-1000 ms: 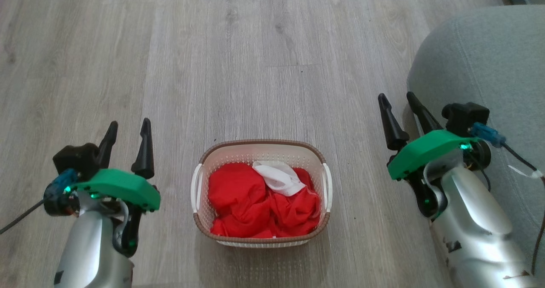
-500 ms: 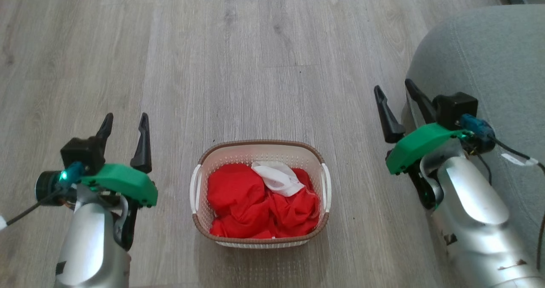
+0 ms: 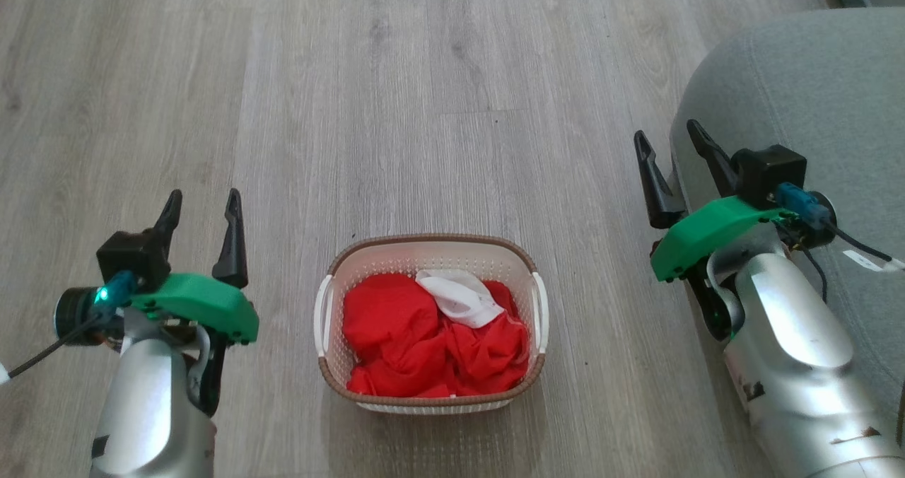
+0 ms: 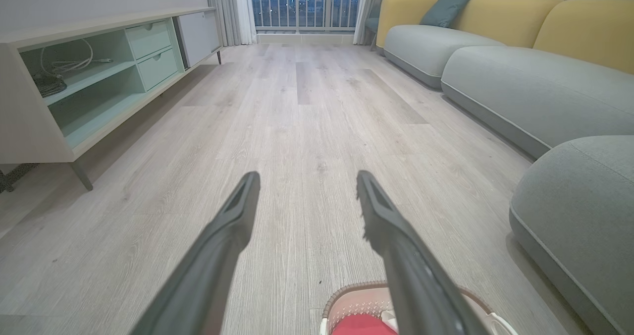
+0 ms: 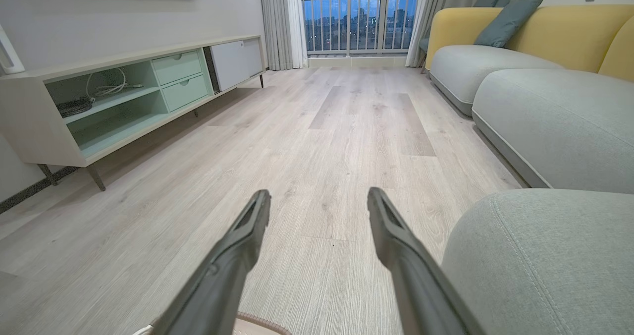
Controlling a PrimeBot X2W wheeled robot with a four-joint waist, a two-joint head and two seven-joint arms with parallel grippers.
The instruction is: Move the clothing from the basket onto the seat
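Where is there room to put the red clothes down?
The seat, beside the right gripper, is bare fabric on top. The wood floor beyond the basket, between the left gripper and the right one, lies bare too. The basket is crowded: clothing fills it.

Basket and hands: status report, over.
Left hand open, empty, left of basket. Right hand open, empty, beside seat. Red and white clothing all in basket, untouched. No obstacle seen between basket and seat.

No text, label, brand, number or sign can be read in any view. A small white tag [image 3: 864, 257] on a cable [image 3: 852, 240] is too small to read.
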